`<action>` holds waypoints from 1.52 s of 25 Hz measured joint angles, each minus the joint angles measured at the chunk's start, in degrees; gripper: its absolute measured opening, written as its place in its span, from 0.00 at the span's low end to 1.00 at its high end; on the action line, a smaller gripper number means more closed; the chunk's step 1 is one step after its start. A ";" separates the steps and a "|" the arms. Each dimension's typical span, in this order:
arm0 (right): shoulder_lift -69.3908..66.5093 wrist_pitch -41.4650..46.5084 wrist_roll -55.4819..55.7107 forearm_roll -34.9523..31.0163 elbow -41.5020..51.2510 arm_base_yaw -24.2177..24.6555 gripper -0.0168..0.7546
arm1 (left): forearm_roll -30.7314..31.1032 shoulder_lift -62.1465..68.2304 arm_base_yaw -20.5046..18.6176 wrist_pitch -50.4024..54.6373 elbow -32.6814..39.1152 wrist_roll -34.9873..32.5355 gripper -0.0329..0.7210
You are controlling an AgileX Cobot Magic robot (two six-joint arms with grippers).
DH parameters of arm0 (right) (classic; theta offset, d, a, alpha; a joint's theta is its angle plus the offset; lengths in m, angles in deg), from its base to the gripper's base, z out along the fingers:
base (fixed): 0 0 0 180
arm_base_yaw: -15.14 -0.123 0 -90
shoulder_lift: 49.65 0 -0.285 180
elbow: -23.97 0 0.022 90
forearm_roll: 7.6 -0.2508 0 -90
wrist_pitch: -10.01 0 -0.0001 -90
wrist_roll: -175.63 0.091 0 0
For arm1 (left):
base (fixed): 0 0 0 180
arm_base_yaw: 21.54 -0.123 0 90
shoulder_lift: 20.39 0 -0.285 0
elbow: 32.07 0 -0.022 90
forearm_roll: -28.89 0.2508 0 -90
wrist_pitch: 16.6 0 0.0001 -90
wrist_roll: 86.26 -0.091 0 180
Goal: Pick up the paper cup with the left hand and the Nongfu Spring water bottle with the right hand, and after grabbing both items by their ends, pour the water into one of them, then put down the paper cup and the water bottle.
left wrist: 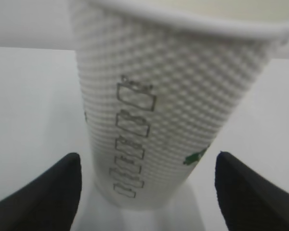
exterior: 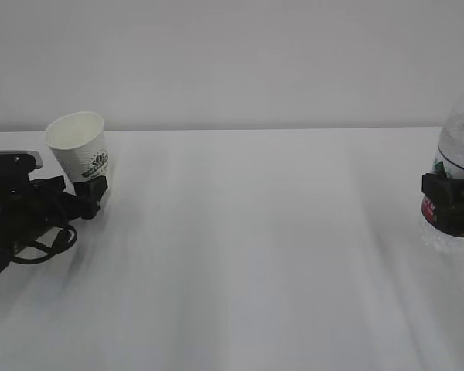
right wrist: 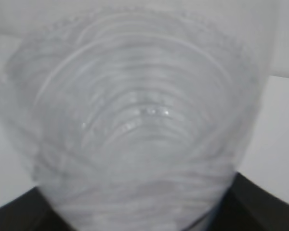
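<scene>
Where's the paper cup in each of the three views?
Exterior view: the paper cup is at far left, tilted, its base at the left gripper.
Left wrist view: the cup fills the centre, with a black finger on either side of its base.
Right wrist view: not in it; only the water bottle shows.
Shared landmark: the green logo on the cup's side.

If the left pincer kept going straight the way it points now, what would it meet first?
The paper cup. It already sits between the left pincer's fingers, tilted. In the left wrist view both fingers appear clear of its wall, though the exterior view suggests a hold near its base, so contact is unclear.
</scene>
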 joint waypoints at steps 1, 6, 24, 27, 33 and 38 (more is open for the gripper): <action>0.00 0.00 0.00 0.00 0.00 0.00 0.66 | 0.15 0.31 0.00 0.00 -0.40 0.00 0.89; 0.00 0.00 0.00 0.00 -0.07 0.00 0.66 | 0.29 0.58 0.00 0.00 -1.71 0.20 0.89; 0.00 0.08 -0.84 0.00 -0.07 0.00 0.66 | 0.51 1.44 0.00 0.00 -6.59 0.43 0.89; 0.00 0.08 -0.84 0.00 -0.07 0.00 0.66 | 0.51 1.44 0.00 0.00 -6.73 0.43 0.89; 0.00 0.08 -0.96 0.00 -0.07 0.00 0.66 | 0.51 2.67 0.00 0.00 -6.73 0.43 0.89; 0.00 0.08 -0.96 0.00 -0.07 0.00 0.66 | 1.12 3.23 0.00 0.00 -6.73 0.86 0.89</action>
